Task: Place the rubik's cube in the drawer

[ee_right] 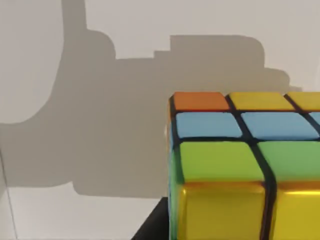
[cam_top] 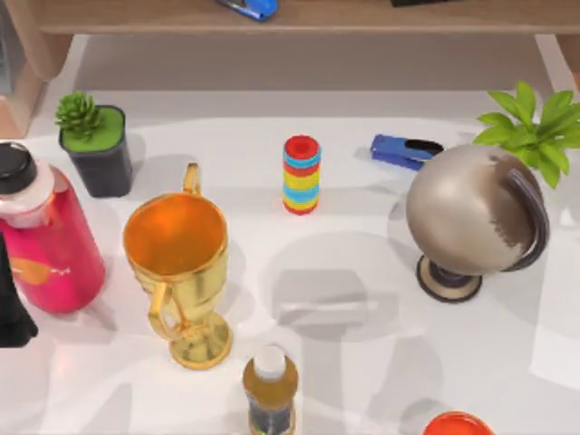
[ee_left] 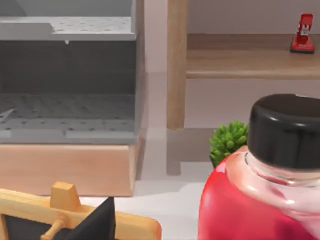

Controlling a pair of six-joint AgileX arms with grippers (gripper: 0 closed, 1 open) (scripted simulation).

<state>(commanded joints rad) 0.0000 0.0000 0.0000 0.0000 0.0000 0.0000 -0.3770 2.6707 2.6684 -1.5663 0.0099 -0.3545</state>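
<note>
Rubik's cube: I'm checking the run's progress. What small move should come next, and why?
Probably carry the rubik's cube toward the open drawer. The right wrist view shows the cube close up above bare table, while the drawer in the left wrist view holds nothing.

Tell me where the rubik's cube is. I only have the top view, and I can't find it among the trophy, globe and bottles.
Observer: The right wrist view has the rubik's cube close against the camera, above the white table.
Operator: And the drawer?
Observer: The left wrist view faces a grey drawer unit on a wooden base, beyond the red bottle.
Operator: Anything beside it?
Observer: A wooden post stands next to it, and a red stapler sits on the shelf behind.
</note>
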